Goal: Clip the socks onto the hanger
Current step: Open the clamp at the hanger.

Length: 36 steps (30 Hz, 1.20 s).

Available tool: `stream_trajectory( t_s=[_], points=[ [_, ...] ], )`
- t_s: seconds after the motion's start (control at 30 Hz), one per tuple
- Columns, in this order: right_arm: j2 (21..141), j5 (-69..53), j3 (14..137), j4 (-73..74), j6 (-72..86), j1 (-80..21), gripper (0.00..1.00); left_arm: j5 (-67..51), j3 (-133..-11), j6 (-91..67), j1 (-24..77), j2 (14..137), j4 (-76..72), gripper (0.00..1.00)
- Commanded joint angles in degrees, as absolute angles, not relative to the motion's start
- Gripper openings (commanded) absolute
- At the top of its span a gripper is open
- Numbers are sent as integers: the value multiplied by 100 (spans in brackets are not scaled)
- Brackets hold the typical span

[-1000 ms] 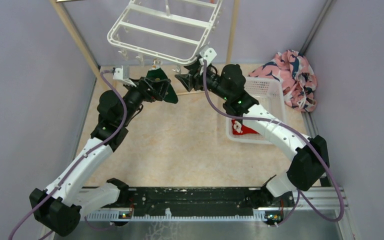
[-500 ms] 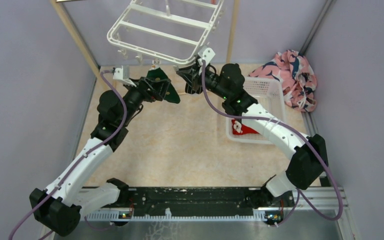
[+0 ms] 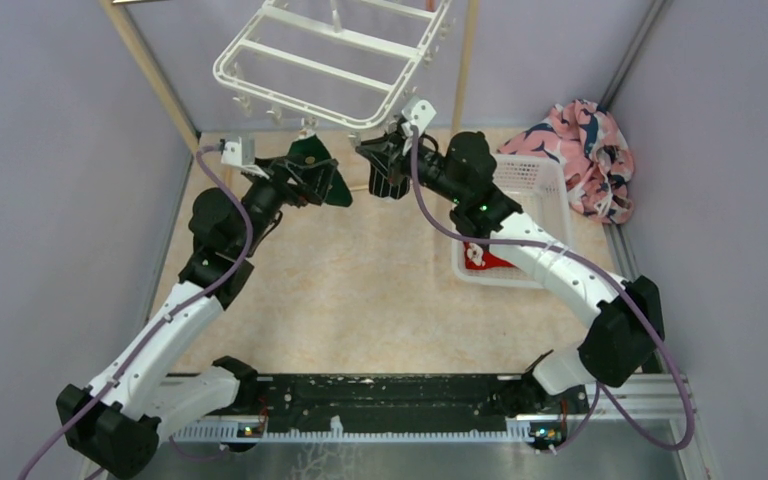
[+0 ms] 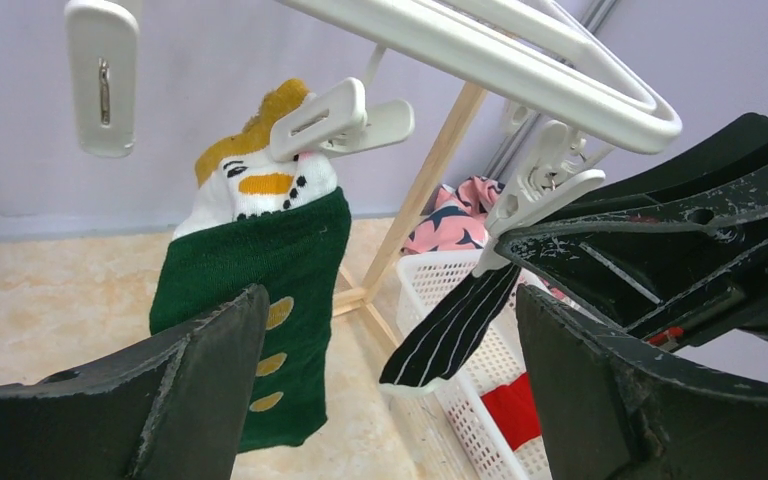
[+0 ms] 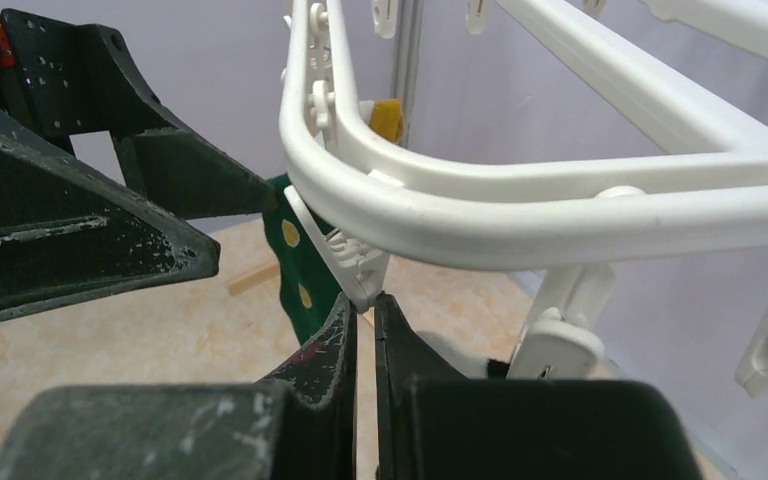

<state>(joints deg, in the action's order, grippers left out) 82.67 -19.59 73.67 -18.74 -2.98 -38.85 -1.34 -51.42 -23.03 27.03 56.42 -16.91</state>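
The red sock [image 4: 510, 410] lies unclipped in the basket [image 4: 430, 280], the right gripper [image 5: 365, 330] has just brought its fingers together at the tip of a clip [image 5: 345, 255], the left gripper [image 4: 390, 300] keeps its fingers apart, and beyond them the green sock [image 4: 260, 250] and black striped sock [image 4: 445, 335] hang from the hanger [image 4: 520, 70], likely leaving 1; no writing is legible.

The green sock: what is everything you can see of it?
The green sock is soft knit, dark green with yellow dots, a white cartoon face with an orange nose and a mustard tip on top. It hangs limp from a white plastic clip under the hanger, pinched at the face. The left gripper stands open just in front; whether it touches the sock cannot be told.
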Motion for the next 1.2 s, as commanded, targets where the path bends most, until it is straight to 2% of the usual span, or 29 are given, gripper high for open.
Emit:
stream_trajectory(
  t_s=[0.0, 0.27, 0.47, 0.77, 0.97, 1.17],
  points=[
    [7814, -2109, 7300, -2112, -308, -3893, 0, -323, -4931, -1722, 2728, 5319, -2389, 97],
    [7759, -2395, 7328, -1956, -319, -3888, 0, -1963, -5188, -1156, 2727, 5440, -2753, 98],
    [7881, -2737, 7543, -1573, -602, -3881, 0, -3539, -5801, -460, 2690, 5968, -2258, 98],
    [7892, -3217, 7778, -1194, -870, -3735, 0, -4331, -5889, 80, 2012, 6084, -2133, 98],
    [7955, -3495, 7930, -1074, -895, -3598, 0, -5555, -5730, -891, 1280, 6599, -3614, 96],
    [8041, -3632, 8037, -1003, -949, -3551, 0, -6152, -6002, -1639, 1181, 7144, -4594, 93]
  ],
)
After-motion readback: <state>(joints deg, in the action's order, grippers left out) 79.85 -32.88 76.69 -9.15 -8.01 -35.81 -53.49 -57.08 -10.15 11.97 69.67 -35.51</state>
